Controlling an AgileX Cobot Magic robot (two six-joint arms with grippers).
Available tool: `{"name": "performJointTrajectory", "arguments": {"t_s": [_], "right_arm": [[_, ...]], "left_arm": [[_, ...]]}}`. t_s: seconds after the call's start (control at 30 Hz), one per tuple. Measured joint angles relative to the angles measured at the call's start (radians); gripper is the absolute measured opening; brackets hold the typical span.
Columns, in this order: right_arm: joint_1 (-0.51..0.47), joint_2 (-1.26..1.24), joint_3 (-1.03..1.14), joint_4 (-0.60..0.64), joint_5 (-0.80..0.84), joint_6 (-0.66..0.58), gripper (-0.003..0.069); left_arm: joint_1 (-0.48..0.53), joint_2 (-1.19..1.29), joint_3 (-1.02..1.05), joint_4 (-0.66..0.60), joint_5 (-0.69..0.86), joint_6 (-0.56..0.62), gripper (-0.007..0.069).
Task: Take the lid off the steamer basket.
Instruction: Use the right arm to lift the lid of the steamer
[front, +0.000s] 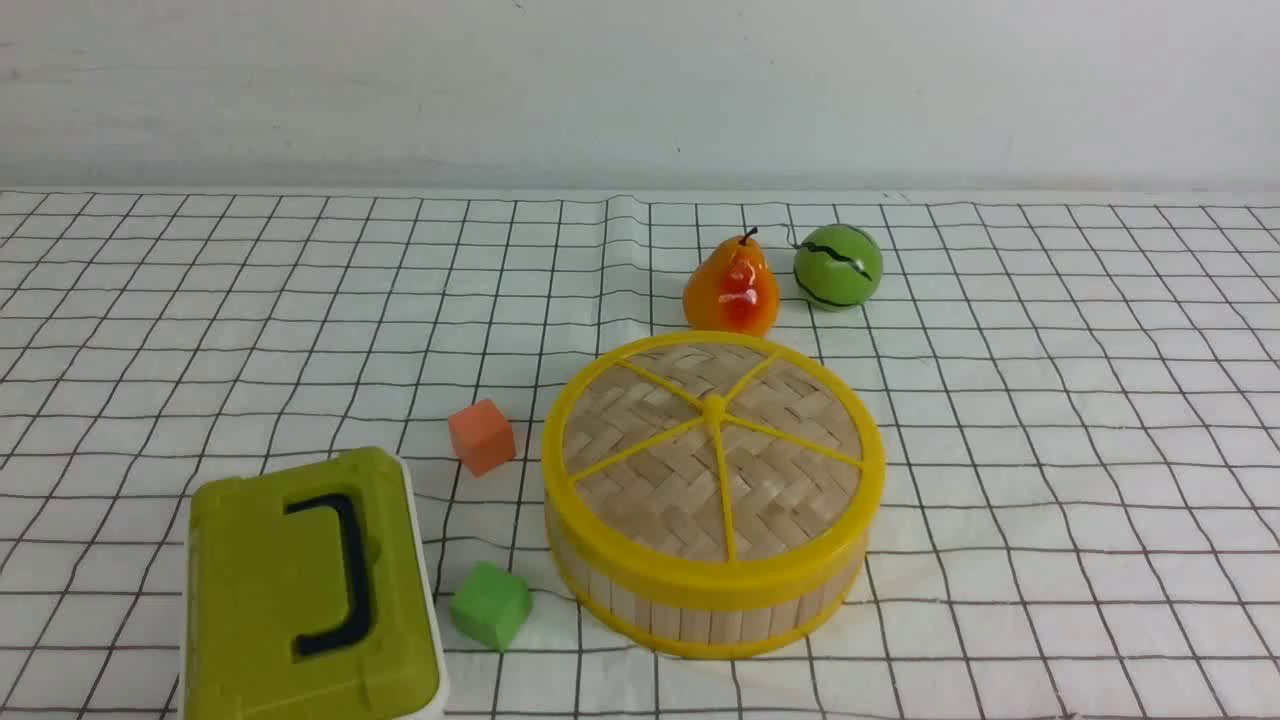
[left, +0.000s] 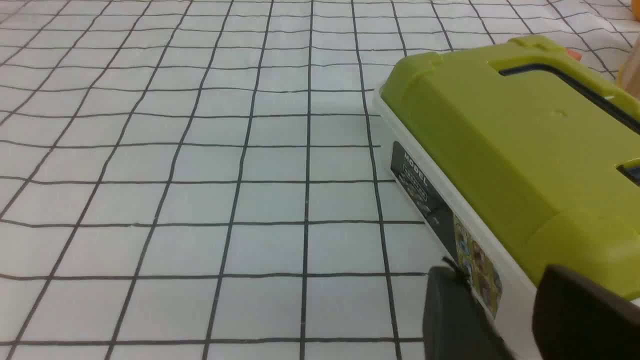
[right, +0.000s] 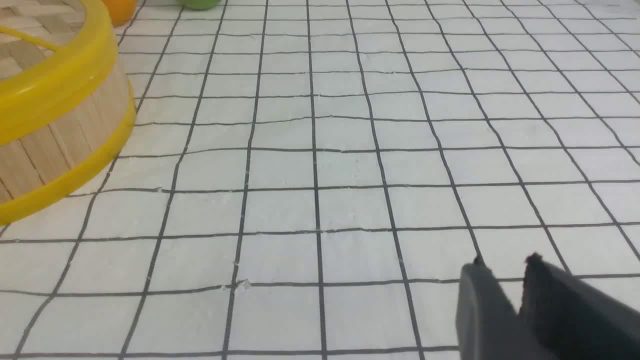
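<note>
Front view showed you the steamer basket (front: 710, 622) standing on the gridded cloth (front: 1050, 450), its lid (front: 640, 490) seated flat on top, with the olive-green box (front: 270, 590) well apart to its left. Smaller things lay around: the pear (front: 735, 290) just behind the basket, the green ball (front: 838, 266), and the green (front: 491, 606) and orange cubes (front: 482, 437) between box and basket. Your wrist views caught the left gripper (left: 505, 285) with its fingers spread beside the box, while the right gripper (right: 506, 265) had its tips slightly parted, pinching nothing.
</note>
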Motion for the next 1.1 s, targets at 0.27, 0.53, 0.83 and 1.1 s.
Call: {"name": "performJointTrajectory", "arguments": {"t_s": [0.27, 0.53, 0.83, 1.1], "right_arm": [[0.000, 0.000, 0.000, 0.000, 0.000, 0.000, 0.0136], [0.000, 0.000, 0.000, 0.000, 0.000, 0.000, 0.0148], [0.000, 0.000, 0.000, 0.000, 0.000, 0.000, 0.0164], [0.000, 0.000, 0.000, 0.000, 0.000, 0.000, 0.0174]], "left_arm": [[0.000, 0.000, 0.000, 0.000, 0.000, 0.000, 0.0239], [0.000, 0.000, 0.000, 0.000, 0.000, 0.000, 0.0239], [0.000, 0.000, 0.000, 0.000, 0.000, 0.000, 0.0239], [0.000, 0.000, 0.000, 0.000, 0.000, 0.000, 0.0239]]}}
